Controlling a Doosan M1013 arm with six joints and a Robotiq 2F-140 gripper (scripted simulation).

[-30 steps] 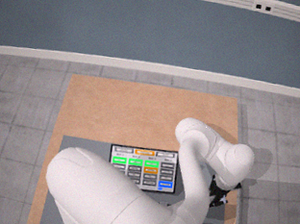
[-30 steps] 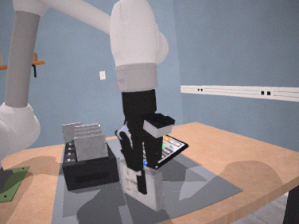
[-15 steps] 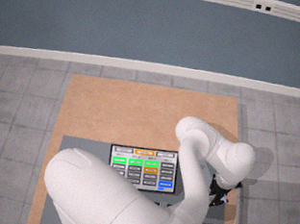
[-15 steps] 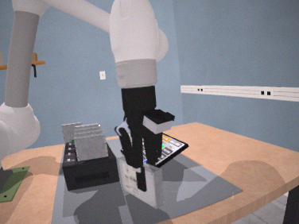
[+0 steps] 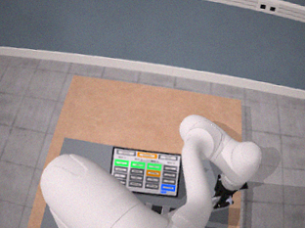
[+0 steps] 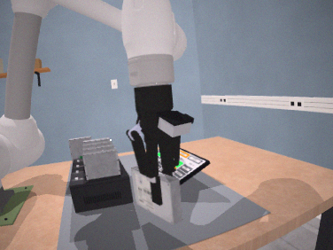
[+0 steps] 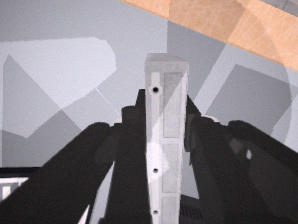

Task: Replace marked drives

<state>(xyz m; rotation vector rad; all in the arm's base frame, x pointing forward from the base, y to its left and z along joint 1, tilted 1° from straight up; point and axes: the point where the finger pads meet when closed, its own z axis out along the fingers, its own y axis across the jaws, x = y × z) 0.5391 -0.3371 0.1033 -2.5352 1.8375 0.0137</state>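
Note:
The gripper is shut on a light grey drive, one finger on each broad face. The drive is upright, its lower edge at or close above the mat; a gap cannot be told. The black dock stands left of the gripper in the exterior view, with several drives upright in a row and one drive behind them. The screen shows three green tiles, an orange tile below the third, a blue tile at lower right and an orange top tile; its text is unreadable.
The robot's arm hides most of the dock in the top view. The screen is close behind the held drive in the exterior view. The wooden table edge lies to the right there. A green base plate is at the far left.

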